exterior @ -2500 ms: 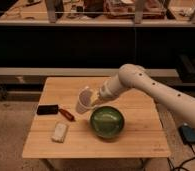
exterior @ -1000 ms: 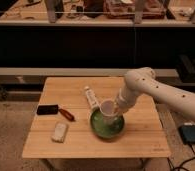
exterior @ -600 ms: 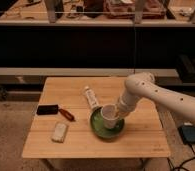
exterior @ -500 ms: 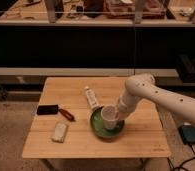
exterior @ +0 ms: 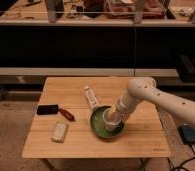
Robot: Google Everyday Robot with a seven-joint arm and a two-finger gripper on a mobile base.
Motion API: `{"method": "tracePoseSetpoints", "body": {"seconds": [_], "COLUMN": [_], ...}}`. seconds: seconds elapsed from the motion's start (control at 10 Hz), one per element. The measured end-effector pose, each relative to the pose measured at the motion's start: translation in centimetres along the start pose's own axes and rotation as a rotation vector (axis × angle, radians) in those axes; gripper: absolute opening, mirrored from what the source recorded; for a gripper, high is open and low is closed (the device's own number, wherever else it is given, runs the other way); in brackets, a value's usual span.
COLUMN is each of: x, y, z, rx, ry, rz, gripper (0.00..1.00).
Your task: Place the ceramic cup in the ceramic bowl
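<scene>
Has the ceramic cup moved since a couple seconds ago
Yes. The ceramic cup, at the gripper, went rightward from beside the white tube to over the ceramic bowl.

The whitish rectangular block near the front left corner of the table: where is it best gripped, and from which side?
The whitish block lies flat on the wooden table, apart from the other things, so probably from straight above, pinching across its two long sides near the middle. The gripper is now at the ceramic cup in the ceramic bowl.
</scene>
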Motion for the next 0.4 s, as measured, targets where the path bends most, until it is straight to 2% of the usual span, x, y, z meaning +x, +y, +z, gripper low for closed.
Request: {"method": "tracePoseSetpoints", "body": {"seconds": [0.1, 0.4], "x": [-0.1, -0.6], "y": [-0.4, -2.0], "z": [-0.5, -4.4], "rx": [0.004, -0.046], "ry": [0.007, 0.048], "rz": [-0.014, -0.06], "gripper": [0.8, 0.8]}}
